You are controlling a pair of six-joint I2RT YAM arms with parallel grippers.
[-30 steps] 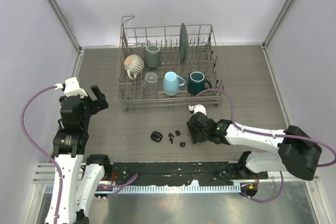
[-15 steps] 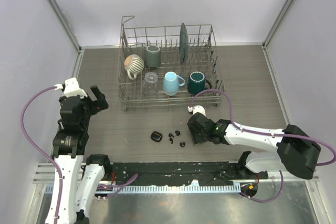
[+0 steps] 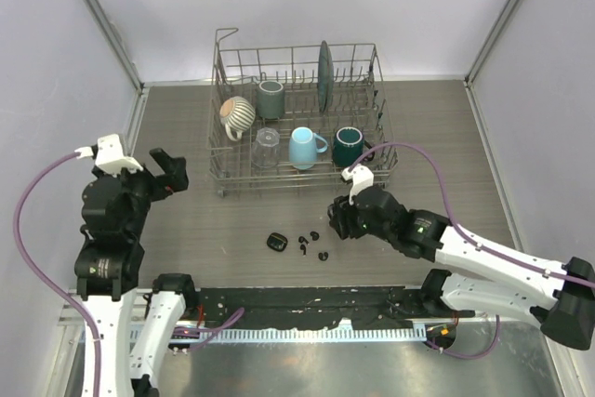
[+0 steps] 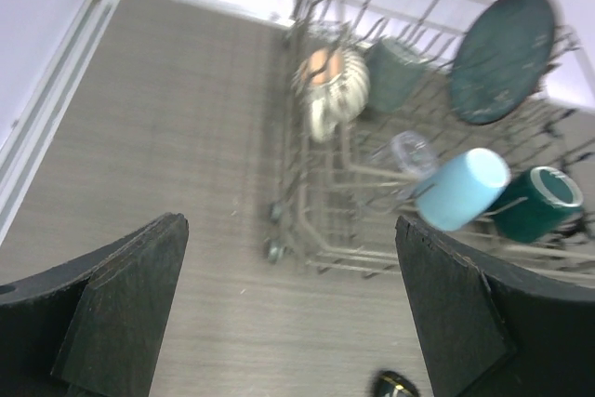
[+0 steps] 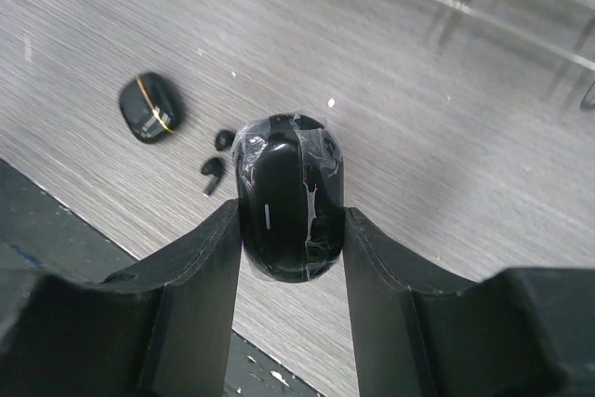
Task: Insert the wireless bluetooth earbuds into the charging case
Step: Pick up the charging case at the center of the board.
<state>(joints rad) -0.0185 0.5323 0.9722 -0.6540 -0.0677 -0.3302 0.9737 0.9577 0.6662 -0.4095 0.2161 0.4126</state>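
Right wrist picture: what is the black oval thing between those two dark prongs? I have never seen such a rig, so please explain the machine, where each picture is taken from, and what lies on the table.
The machine is two robot arms bolted at the table's near edge. The top picture looks down from above and behind them. The other two come from a camera on each wrist. The dark prongs are the fingers of the right gripper, closed on a black oval charging case. On the table lie a second case with a gold line, tiny black earbuds beside it, and a wire dish rack with mugs and a plate. The left gripper is open and holds nothing.
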